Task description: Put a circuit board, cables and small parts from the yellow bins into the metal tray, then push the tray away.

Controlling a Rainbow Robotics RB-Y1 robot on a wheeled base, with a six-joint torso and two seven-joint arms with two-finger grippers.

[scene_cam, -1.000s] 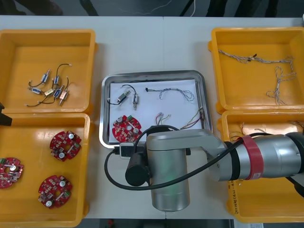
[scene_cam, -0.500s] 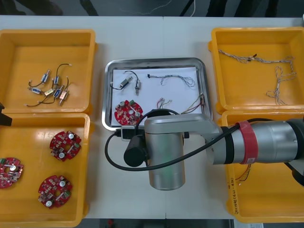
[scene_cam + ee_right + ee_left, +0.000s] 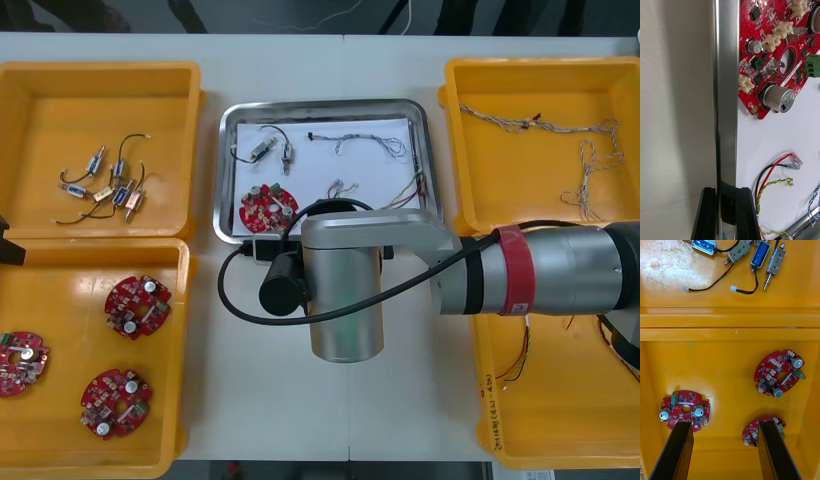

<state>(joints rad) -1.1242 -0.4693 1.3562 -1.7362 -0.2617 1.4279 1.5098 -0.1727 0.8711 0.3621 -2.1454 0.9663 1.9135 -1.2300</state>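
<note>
Around the metal tray [image 3: 325,103], which lies mid-table [image 3: 330,60] toward the far side, we see four yellow bins. The far left bin [image 3: 100,68] holds loose small metal parts [image 3: 105,187] with black leads, and the near left bin [image 3: 100,247] holds three spare boards [image 3: 138,305]. The far right bin [image 3: 540,63] holds twisted cables [image 3: 540,125], and the near right bin [image 3: 560,425] is largely covered by the right arm [image 3: 560,285]. On the tray's white lining we find a circuit board [image 3: 268,207] in the near left corner and two small metal parts [image 3: 270,148] on black leads beyond it. A blue and white cable [image 3: 368,142] lies near the far rim and a red and yellow cable [image 3: 412,188] by the right wall. The right arm's bulky wrist hides the tray's near rim from above. In the right wrist view we see the right gripper [image 3: 727,190] astride that rim, one black finger [image 3: 708,213] on the table side and the other inside the tray. The two are clamped on the metal edge between them, with cable ends close by the inner finger and the board farther along the rim. The arm reaches in from the right, its forearm lying across the near right bin and its wrist bent over the tray's near edge. The left gripper [image 3: 724,425] hangs over the near left bin, fingers well apart with nothing between them.
</note>
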